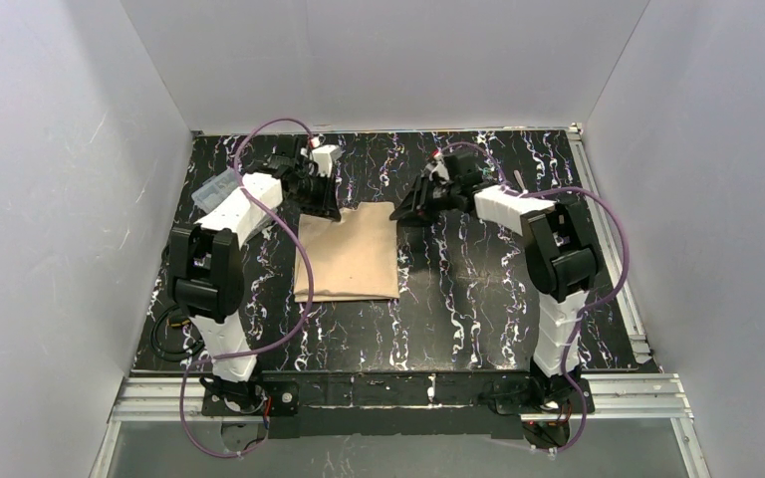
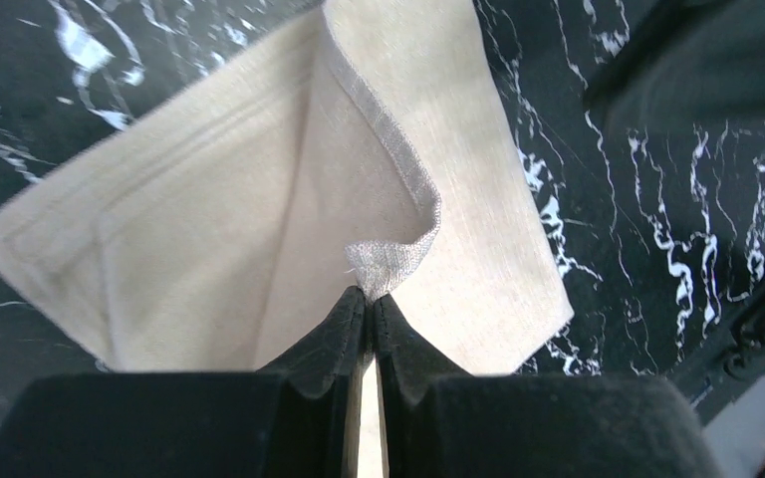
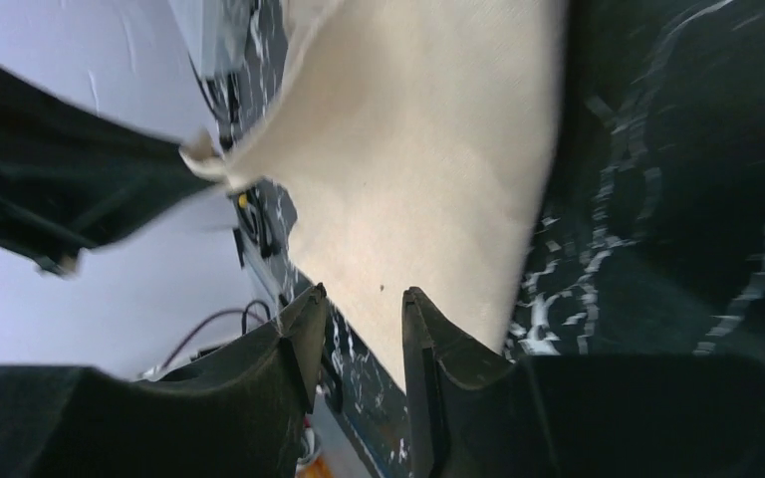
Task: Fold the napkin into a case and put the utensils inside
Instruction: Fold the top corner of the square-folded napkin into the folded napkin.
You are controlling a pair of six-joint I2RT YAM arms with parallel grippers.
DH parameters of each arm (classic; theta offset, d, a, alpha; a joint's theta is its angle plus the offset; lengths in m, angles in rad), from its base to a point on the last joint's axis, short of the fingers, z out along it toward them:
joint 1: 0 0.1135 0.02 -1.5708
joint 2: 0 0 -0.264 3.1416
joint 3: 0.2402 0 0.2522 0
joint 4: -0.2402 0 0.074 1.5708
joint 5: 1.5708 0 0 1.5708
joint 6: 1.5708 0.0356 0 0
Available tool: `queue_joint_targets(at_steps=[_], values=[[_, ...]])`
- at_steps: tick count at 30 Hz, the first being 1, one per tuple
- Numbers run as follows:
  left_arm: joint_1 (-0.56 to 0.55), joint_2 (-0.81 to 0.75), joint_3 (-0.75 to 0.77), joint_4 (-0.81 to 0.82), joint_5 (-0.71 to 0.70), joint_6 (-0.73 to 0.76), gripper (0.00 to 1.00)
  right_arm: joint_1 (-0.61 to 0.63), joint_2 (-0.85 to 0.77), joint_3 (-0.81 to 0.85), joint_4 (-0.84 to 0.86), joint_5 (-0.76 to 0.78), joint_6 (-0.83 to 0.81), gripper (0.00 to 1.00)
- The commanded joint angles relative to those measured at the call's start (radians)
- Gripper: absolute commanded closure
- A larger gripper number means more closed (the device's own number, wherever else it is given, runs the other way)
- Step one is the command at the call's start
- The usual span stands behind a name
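**Napkin folded on the counter, one corner pinched by the left end effector**

The napkin (image 1: 349, 254) is a plain tan-beige cloth with no pattern. It lies folded into a roughly rectangular, slightly skewed shape, with a second layer showing as a narrow strip along its near edge. The left wrist view shows a stitched hem running along the edge. More than one layer is visible there, and the top layer is peeled up at one corner so its paler, coarser underside shows.

The cloth rests on the black, white-veined counter (image 1: 458, 299), in the middle and between the two arms.

The left end effector (image 2: 371, 296) is at the napkin's far left corner. Its two dark fingers are pressed together with no gap, clamping the turned-up hemmed tip of that corner. The rest of the cloth spreads away from the fingertips, down onto the counter.

The right end effector (image 3: 364, 294) is at the far right corner of the napkin. Its fingers stand apart with a clear gap, and nothing is clamped between them. The cloth's edge lies just beyond the fingertips, and part of it is hidden behind one finger. I cannot tell whether that finger touches the fabric. From this wrist view, the lifted corner across the cloth is seen held by the other arm's dark fingers.
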Motion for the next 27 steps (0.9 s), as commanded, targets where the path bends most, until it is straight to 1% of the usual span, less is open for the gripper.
queue_joint_targets(at_steps=[1,4,5,10,14,17,19,22,27], values=[[-0.036,-0.052,-0.046,-0.046,0.073,0.005,0.95,-0.048,0.007,0.072,-0.077,0.036,-0.022,0.54],[-0.052,-0.058,-0.061,-0.042,0.091,0.001,0.95,-0.052,0.005,0.092,-0.103,0.046,-0.032,0.51],[-0.058,-0.060,-0.063,-0.040,0.097,-0.027,0.95,-0.052,0.004,0.093,-0.110,0.049,-0.035,0.51],[-0.090,-0.092,-0.083,-0.027,0.112,-0.042,0.96,-0.052,0.006,0.073,-0.120,0.080,-0.041,0.50],[-0.116,-0.118,-0.093,-0.029,0.126,-0.046,0.96,-0.053,0.046,0.086,-0.086,0.080,-0.015,0.50],[-0.139,-0.129,-0.103,-0.037,0.121,-0.044,0.96,-0.052,0.095,0.144,-0.069,0.064,0.004,0.51],[-0.149,-0.133,-0.113,-0.038,0.109,-0.040,0.96,-0.053,0.151,0.220,-0.085,0.056,0.003,0.54],[-0.155,-0.125,-0.118,-0.038,0.085,-0.034,0.96,-0.052,0.223,0.309,-0.108,0.046,0.006,0.64],[-0.156,-0.113,-0.115,-0.044,0.059,-0.022,0.96,-0.052,0.279,0.351,-0.061,0.039,0.045,0.80]])
